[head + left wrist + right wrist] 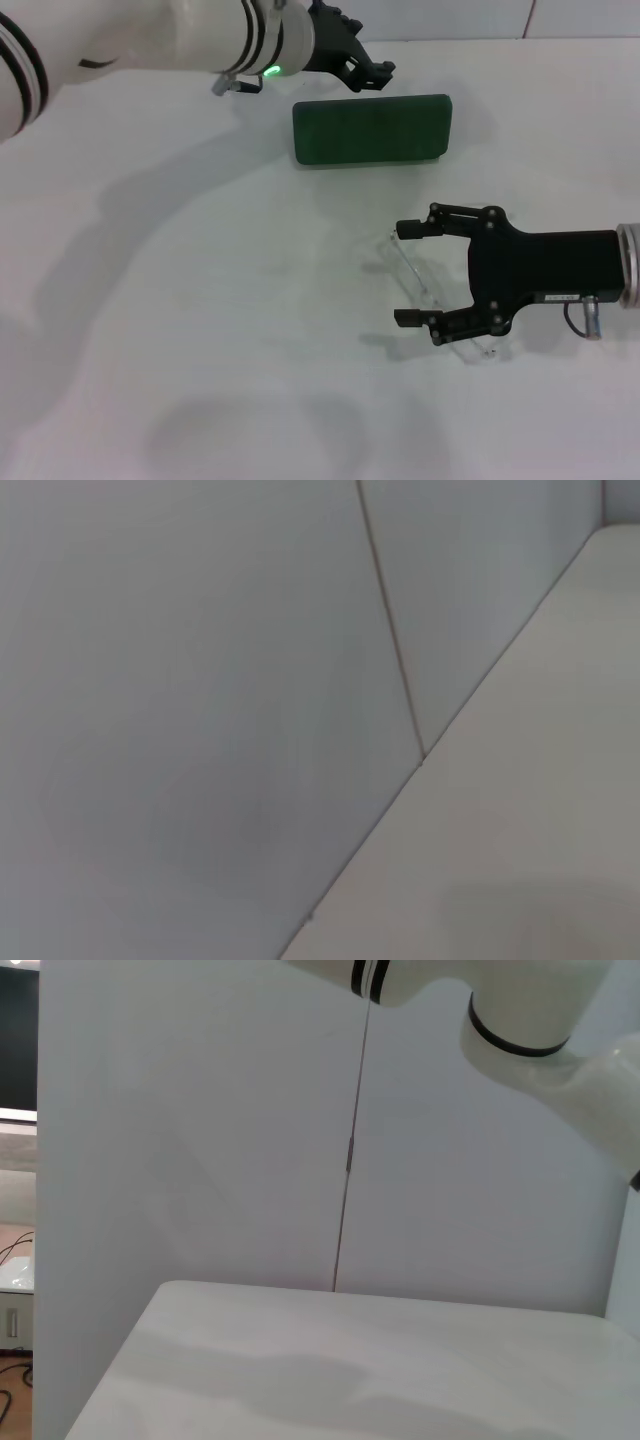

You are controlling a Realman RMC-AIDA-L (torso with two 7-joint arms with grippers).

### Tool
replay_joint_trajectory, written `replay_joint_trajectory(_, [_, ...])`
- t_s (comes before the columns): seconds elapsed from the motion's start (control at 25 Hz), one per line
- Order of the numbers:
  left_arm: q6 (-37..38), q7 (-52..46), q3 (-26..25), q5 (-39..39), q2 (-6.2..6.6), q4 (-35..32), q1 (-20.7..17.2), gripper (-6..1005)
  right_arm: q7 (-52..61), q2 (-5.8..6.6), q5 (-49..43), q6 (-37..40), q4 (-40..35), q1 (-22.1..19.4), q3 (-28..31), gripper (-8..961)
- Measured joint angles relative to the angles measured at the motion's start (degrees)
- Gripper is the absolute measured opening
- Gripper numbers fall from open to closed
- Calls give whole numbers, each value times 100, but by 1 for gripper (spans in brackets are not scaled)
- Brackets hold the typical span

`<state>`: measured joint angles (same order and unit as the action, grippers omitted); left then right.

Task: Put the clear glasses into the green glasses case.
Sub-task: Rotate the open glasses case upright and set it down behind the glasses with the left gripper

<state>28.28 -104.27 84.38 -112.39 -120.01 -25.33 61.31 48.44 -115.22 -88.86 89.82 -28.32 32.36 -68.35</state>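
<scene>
Two claws at work. Right gripper (410, 273) spread wide over clear glasses (425, 300), near table (200, 300) right edge. Left gripper (372, 72), can't tell its state, hangs by shut green glasses case (371, 129) at far edge. Step: reaching to open case. Next: pinch softly, open lid.

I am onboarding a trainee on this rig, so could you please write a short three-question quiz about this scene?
1. True or false: the case is closed.
2. Which gripper is over the glasses? A) left B) right C) neither
3. Fill in: the left gripper sits at the case's ____ edge, by its middle.

Key:
1. True; the lid is down, so nothing can go in yet.
2. B; the right gripper is open, with its fingers on either side of the glasses.
3. Far; it is at the edge away from the robot.
</scene>
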Motion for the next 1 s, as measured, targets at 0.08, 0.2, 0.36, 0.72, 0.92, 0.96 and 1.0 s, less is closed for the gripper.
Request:
replay_joint_trajectory(0.08, [-19,-9,30,-84,-11,26,-3,652,-1,0,0,0,2,0,-37,859])
replay_joint_trajectory(0.2, [11,-31,172,-99,-11,48,-2,652,-2,1,0,0,3,2,-62,858])
replay_joint_trajectory(0.36, [120,-41,300,-99,-11,46,-6,652,-2,0,0,0,3,-4,-64,858])
replay_joint_trajectory(0.72, [876,-45,319,-110,16,-440,-207,651,28,48,0,16,-18,-121,-24,858])
replay_joint_trajectory(0.92, [1452,-181,307,-527,35,-1067,-608,650,38,55,0,18,-48,-118,-21,857])
replay_joint_trajectory(0.96, [1528,-253,308,-649,30,-1142,-657,650,39,58,0,16,-48,-114,-20,857])
replay_joint_trajectory(1.0, [1586,-320,310,-756,24,-1200,-686,650,40,60,0,9,-49,-108,-20,857])
